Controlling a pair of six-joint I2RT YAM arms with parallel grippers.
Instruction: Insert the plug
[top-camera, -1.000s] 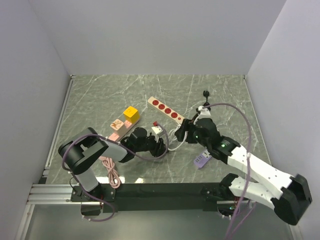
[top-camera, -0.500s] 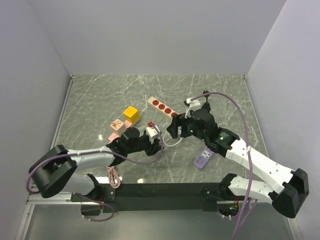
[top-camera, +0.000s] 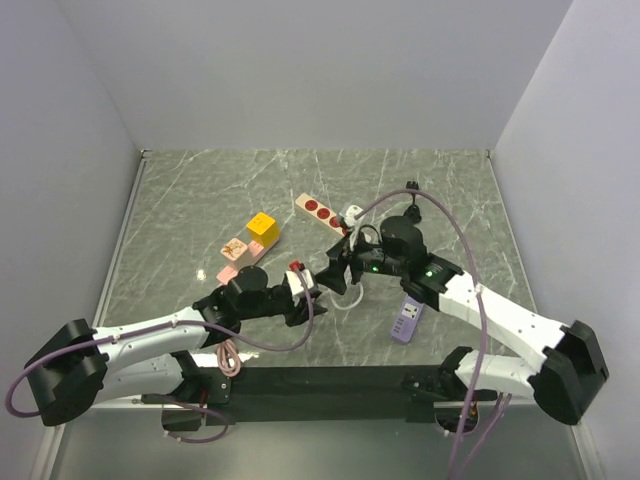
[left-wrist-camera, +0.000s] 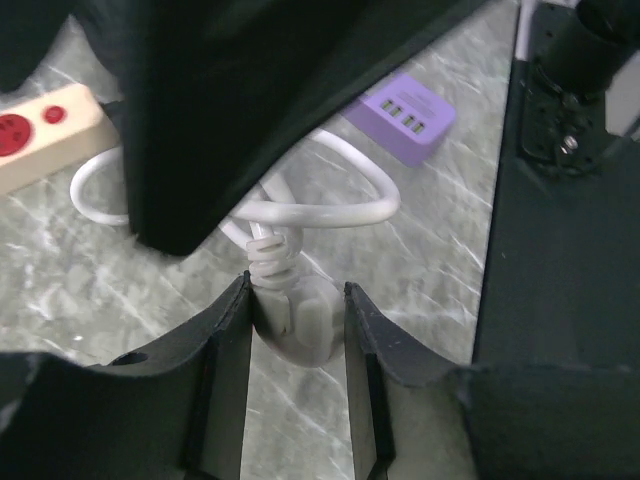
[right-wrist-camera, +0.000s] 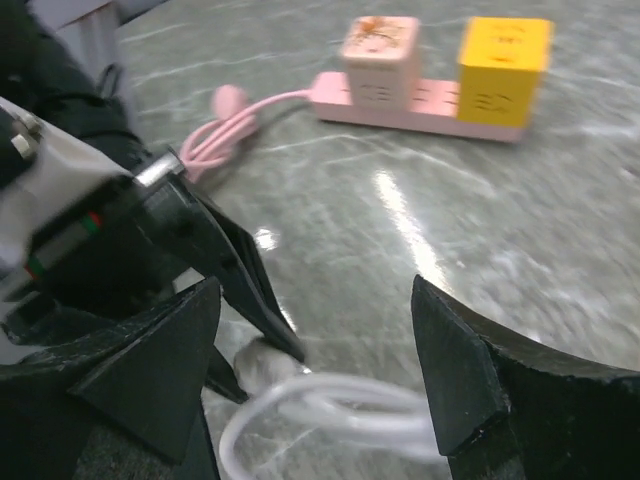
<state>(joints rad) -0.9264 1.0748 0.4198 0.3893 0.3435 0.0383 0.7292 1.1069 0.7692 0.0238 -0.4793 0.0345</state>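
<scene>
The bright-yellow cube plug adapter sits on a pink power strip at mid-left, beside a pink cube; it also shows in the right wrist view. Neither gripper touches it. My left gripper is shut on a white cable plug at the end of a looped white cable. My right gripper is open, close over the cable loop, facing the left fingers.
A beige power strip with red sockets lies behind the grippers, the white cable running from it. A purple power strip lies at the front right. A coiled pink cord lies near the left base. Grey walls surround the table.
My left arm has risen with the white cable plug in it. My right gripper has moved left from the beige strip's end until it is over the cable loop.
</scene>
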